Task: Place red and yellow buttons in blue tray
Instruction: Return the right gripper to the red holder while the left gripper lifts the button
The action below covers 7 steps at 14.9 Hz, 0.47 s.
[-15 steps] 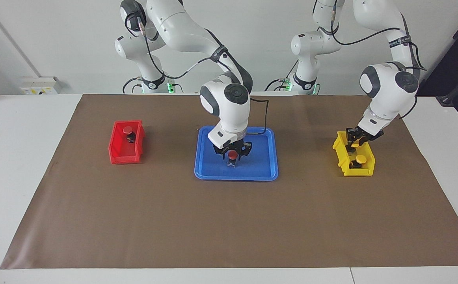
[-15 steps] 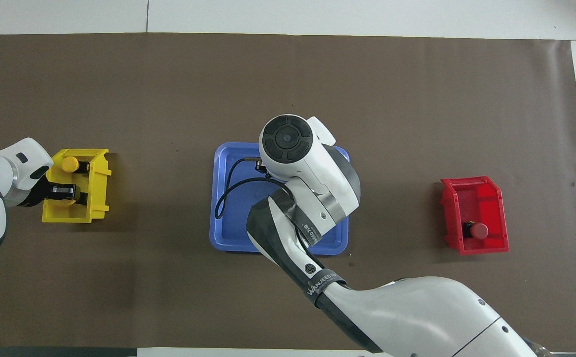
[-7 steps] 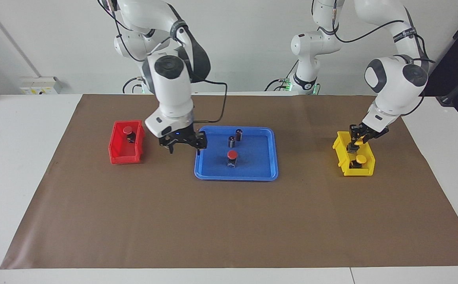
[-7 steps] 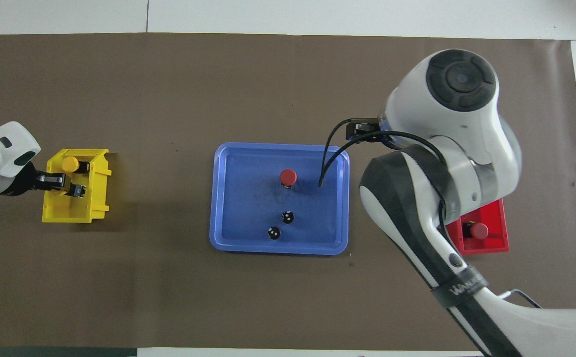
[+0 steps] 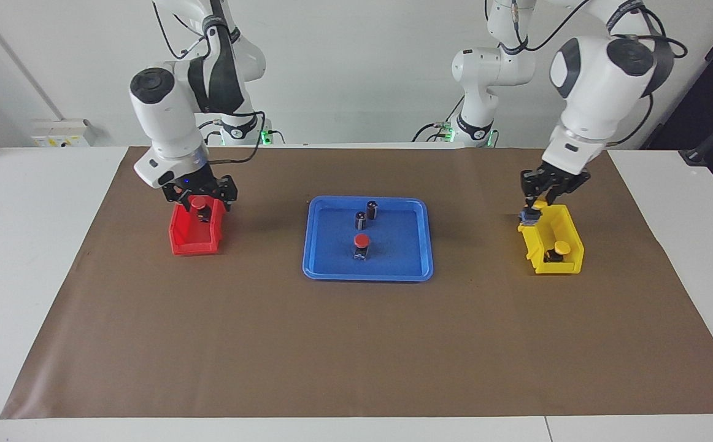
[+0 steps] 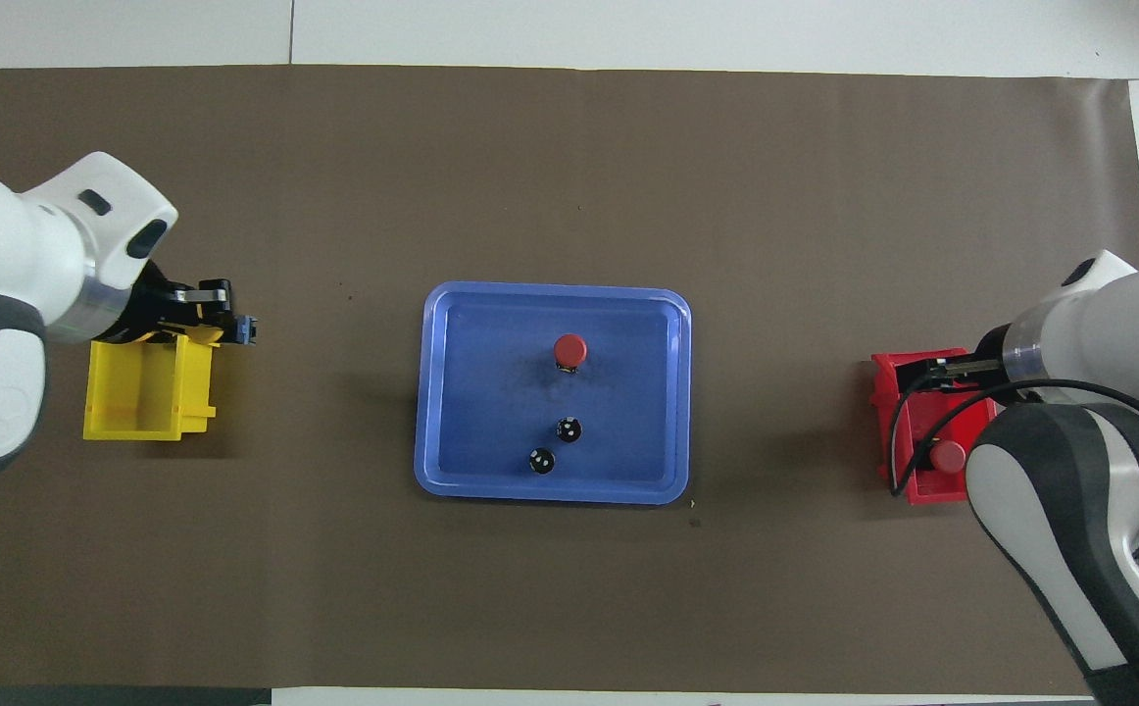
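Observation:
The blue tray [image 5: 412,261] lies mid-table and holds one red button [image 5: 361,240], also seen in the overhead view [image 6: 569,348]. A second red button [image 5: 198,202] sits in the red bin [image 5: 184,242]. My right gripper [image 5: 200,197] hangs open high over that bin, fingers spread above the end away from the button. My left gripper [image 5: 539,196] is shut on a yellow button [image 5: 537,207], held above the yellow bin's [image 5: 534,245] rim toward the tray. Another yellow button [image 5: 562,247] stays in that bin.
Two dark capless cylinders [image 5: 372,209] [image 5: 361,219] stand in the tray, nearer to the robots than the red button. A brown mat [image 5: 356,344] covers the table. In the overhead view the left arm hides the yellow button that lies in the bin.
My right gripper let go of the red button in the tray and swung over the red bin. My left gripper lifted a yellow button up out of the yellow bin.

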### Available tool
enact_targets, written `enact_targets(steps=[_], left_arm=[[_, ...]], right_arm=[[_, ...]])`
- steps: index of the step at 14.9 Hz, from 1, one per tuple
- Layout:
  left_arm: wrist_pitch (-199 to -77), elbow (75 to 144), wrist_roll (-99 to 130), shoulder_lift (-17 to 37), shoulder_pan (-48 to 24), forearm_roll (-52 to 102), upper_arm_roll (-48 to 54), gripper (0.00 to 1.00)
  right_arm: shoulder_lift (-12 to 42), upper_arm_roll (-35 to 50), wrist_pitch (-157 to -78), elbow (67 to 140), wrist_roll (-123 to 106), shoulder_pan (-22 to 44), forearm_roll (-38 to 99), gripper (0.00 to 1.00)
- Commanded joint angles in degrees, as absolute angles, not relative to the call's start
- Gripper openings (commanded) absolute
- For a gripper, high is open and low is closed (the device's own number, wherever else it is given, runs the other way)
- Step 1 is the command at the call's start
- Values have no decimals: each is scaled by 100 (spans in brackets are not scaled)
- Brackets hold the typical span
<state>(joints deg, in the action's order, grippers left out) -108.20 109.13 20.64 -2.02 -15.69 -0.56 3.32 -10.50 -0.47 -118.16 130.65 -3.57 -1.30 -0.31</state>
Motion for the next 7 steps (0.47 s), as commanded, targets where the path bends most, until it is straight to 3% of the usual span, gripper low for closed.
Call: enact_targets(steps=[1,7], left_arm=[[-11336,10881,2784,175,-2126,166,246,1],[-12488,10863,3461,975,-2873,510,237,1]], right_arm=[[-1415,44,-11997,13657,-624,-290,141,81],[-1424,35,-12426,14185,-949,-483,141,67]])
